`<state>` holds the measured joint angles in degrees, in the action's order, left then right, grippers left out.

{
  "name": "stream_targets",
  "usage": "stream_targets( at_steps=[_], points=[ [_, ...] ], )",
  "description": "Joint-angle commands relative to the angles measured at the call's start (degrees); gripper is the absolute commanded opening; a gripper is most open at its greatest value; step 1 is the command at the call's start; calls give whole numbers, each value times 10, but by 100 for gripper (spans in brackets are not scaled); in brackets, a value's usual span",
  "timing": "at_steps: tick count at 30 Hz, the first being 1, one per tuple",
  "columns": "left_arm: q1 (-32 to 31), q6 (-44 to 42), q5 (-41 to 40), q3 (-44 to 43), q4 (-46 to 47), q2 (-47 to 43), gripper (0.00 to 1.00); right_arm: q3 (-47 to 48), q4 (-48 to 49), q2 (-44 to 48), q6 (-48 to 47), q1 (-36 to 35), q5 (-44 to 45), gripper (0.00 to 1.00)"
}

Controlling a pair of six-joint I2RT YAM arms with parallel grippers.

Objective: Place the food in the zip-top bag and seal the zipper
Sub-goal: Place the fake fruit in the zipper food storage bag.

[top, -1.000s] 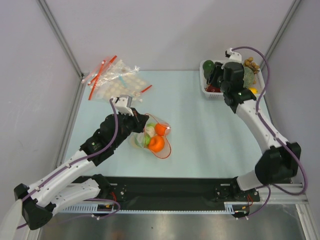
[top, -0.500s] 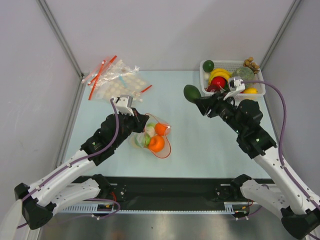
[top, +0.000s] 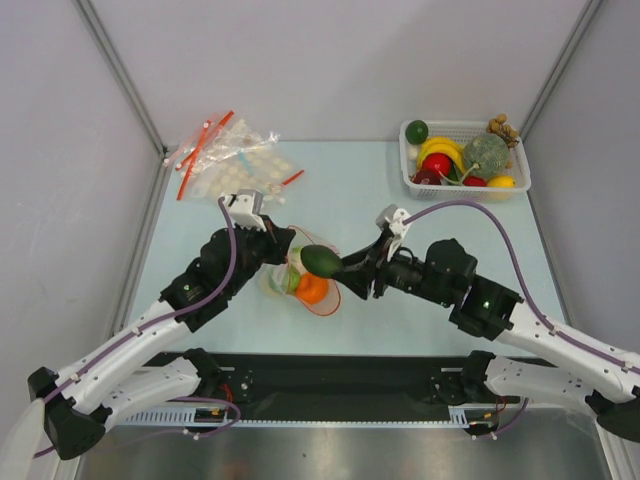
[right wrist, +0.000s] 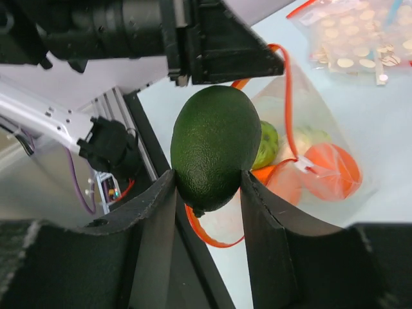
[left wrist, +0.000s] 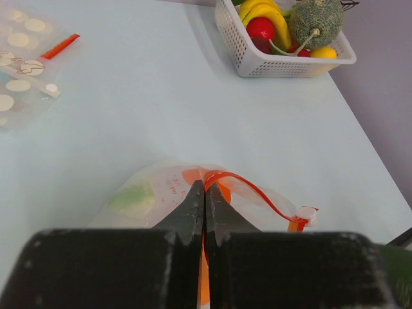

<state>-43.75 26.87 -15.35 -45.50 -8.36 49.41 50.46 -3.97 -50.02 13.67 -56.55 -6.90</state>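
Note:
The clear zip-top bag [top: 300, 285] lies mid-table with an orange [top: 313, 290] and green pieces of food inside. My left gripper [top: 283, 241] is shut on its red-orange zipper rim [left wrist: 257, 192] and holds the mouth up. The white slider [left wrist: 306, 213] sits at the strip's right end. My right gripper [top: 345, 268] is shut on a dark green avocado [top: 322, 261], which hangs just over the bag's mouth. In the right wrist view the avocado [right wrist: 215, 145] fills the gap between the fingers [right wrist: 158, 212], with the bag [right wrist: 302, 138] behind it.
A white basket [top: 410, 170] at the back right holds a banana, red fruit, a green melon and more. Crinkled disc-dotted bags [top: 235, 160] with red strips lie at the back left. The arms' black base rail runs along the near edge.
My right arm has swung from the basket leftward across the table, carrying the avocado to the bag's mouth. The left gripper and the bag have stayed put.

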Motion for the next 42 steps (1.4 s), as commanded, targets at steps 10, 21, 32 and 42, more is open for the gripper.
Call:
stream_targets(
  at_steps=[10, 21, 32, 42],
  points=[
    [2, -7, 0, -22, 22, -20, 0, 1, 30, -50, -76, -67, 155, 32],
    [2, -1, 30, -20, 35, -7, 0, 8, 73, -149, -89, -55, 206, 46],
    [2, -1, 40, -19, 41, -9, 0, 22, 61, -186, -80, -56, 216, 88],
    [2, -1, 42, -18, 42, -9, 0, 2, 70, -148, -85, -58, 210, 86]
  ],
)
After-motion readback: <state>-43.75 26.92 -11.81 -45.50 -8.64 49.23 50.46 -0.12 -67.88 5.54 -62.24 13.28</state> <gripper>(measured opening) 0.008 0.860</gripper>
